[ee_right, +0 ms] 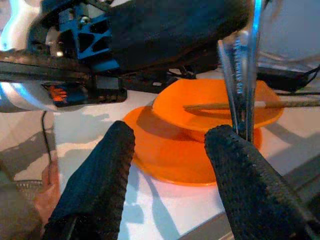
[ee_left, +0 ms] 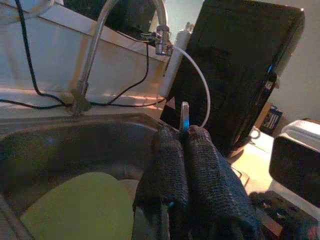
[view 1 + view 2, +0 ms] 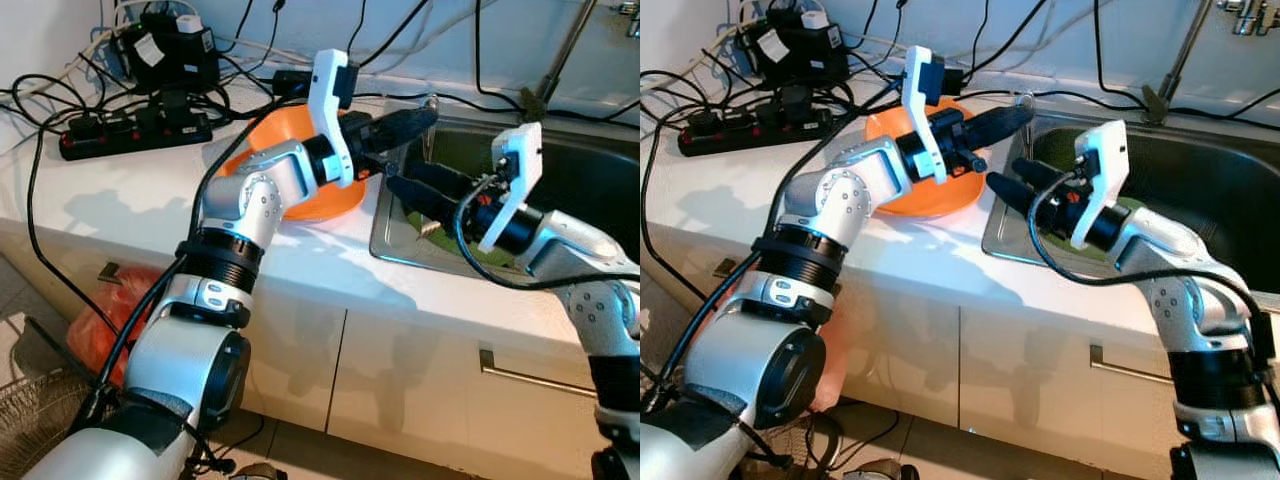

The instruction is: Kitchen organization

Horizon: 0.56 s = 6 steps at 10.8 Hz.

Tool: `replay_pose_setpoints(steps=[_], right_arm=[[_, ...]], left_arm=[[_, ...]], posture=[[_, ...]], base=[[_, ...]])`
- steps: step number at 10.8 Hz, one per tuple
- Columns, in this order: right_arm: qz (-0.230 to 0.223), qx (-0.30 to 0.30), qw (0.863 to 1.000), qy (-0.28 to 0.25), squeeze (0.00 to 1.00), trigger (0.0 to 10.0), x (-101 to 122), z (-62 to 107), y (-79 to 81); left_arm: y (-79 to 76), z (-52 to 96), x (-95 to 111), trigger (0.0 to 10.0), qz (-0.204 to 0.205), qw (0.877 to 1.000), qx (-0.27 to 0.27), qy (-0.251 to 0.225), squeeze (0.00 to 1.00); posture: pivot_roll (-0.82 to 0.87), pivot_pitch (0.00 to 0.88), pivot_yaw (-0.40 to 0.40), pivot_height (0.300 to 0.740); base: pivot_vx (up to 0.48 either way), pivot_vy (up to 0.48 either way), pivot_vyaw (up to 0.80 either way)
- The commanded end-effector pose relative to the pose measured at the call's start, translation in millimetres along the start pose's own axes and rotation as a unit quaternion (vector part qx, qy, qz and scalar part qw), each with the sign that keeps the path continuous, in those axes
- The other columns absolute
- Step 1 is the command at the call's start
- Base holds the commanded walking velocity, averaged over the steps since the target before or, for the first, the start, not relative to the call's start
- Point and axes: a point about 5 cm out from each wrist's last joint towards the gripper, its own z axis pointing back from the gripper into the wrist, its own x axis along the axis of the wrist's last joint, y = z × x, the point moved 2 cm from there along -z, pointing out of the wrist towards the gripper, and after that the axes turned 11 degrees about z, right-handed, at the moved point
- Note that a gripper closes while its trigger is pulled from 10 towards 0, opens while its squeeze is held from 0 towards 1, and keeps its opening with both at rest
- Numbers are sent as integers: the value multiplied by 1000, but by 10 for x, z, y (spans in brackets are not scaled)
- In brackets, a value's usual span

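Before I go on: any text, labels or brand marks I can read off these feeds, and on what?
None can be read.
White label on the black adapter beside the power strip: print too small.
Dark box on the counter: markings blurred.
Left pincer and orange bowl: no lettering shows.

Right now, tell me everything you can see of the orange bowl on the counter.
The orange bowl looks like smooth, glossy plastic, wide and shallow, upright on the white counter just left of the steel sink. The right wrist view shows it sitting on top of a flat orange plate, with a thin stick-like utensil lying across the bowl's rim. The left gripper, shut on a thin metal utensil, hangs above it, hiding part of it.
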Motion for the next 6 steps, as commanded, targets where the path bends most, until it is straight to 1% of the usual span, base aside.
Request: replay_pose_setpoints(steps=[1, 2, 3, 4, 5, 6], right_arm=[[35, -22, 999, -19, 0, 10000, 170, 6, -103], [42, -21, 998, -40, 0, 10000, 270, 14, -138], [44, -21, 997, -55, 0, 10000, 329, 53, -170], [48, -12, 997, -66, 0, 10000, 381, 105, -183], [48, -11, 997, -67, 0, 10000, 389, 111, -186], [33, 24, 995, -86, 0, 10000, 500, 175, -172]], left_arm=[[-149, -84, 74, 0, -26, 999, -33, 13, 0], [-75, -52, 75, 0, -32, 999, -15, 11, 0], [35, -5, 80, 0, -42, 999, 17, 7, 0], [140, 43, 89, 0, -40, 998, 49, -2, 0], [145, 43, 91, 0, -39, 998, 51, -3, 0], [227, 71, 67, 0, -51, 996, 80, 2, 0]], posture=[[-6, 4, 3, 740], [-5, 4, 3, 740], [-5, 4, 3, 740], [-5, 4, 3, 740], [-9, 6, 0, 740], [-9, 6, 0, 740]], base=[[0, 0, 0], [0, 0, 0], [0, 0, 0], [0, 0, 0], [0, 0, 0], [0, 0, 0]])
